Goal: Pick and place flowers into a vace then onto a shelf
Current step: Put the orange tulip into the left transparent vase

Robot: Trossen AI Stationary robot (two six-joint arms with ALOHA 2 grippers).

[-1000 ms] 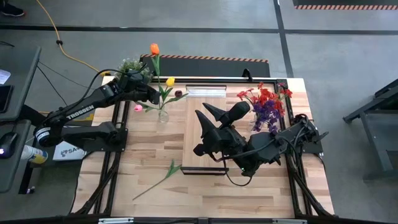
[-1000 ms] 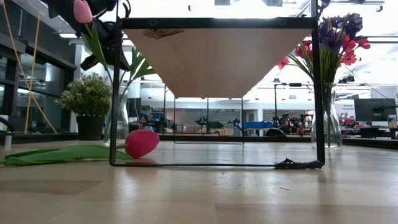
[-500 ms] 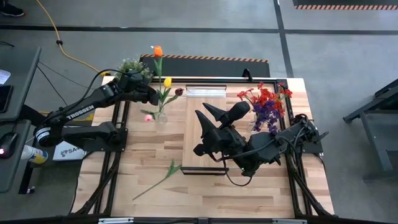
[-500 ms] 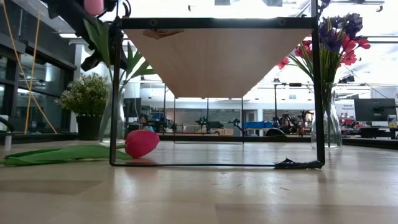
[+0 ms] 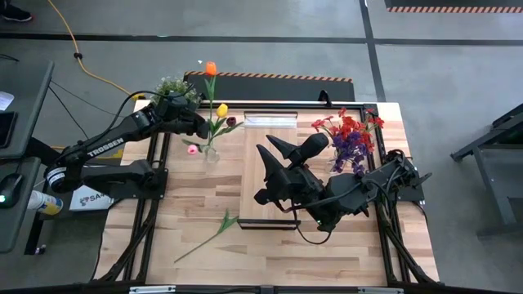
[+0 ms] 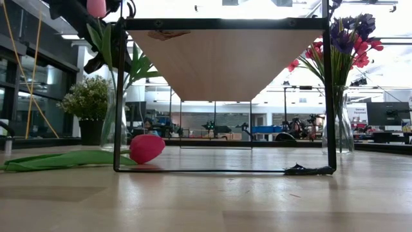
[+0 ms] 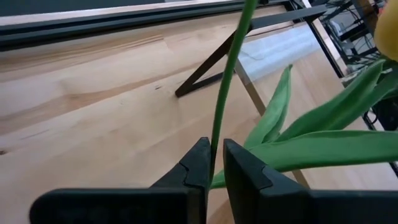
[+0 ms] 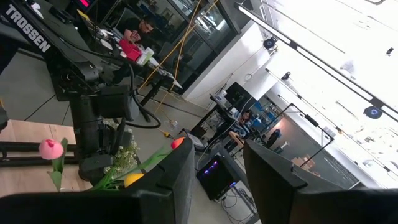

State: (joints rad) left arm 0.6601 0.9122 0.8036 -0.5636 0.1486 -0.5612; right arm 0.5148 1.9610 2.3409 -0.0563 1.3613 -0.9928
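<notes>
On table: two vases (image 5: 212,153) — left gripper (image 7: 215,163) slightly open around stem (image 7: 229,74); right gripper (image 8: 214,163) open.

high: overhead, whole table (image 5: 204,196) | low: tabletop level, under shelf (image 6: 225,61) | wrists: close, forward

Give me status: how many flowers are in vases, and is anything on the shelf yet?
Done: a red and purple bunch stands in the right vase. In hand: the left gripper has its jaws around a green stem at the left vase, which holds tulips. Left: one flower lies on the table, and no vase is on the shelf. The right gripper waits.
</notes>
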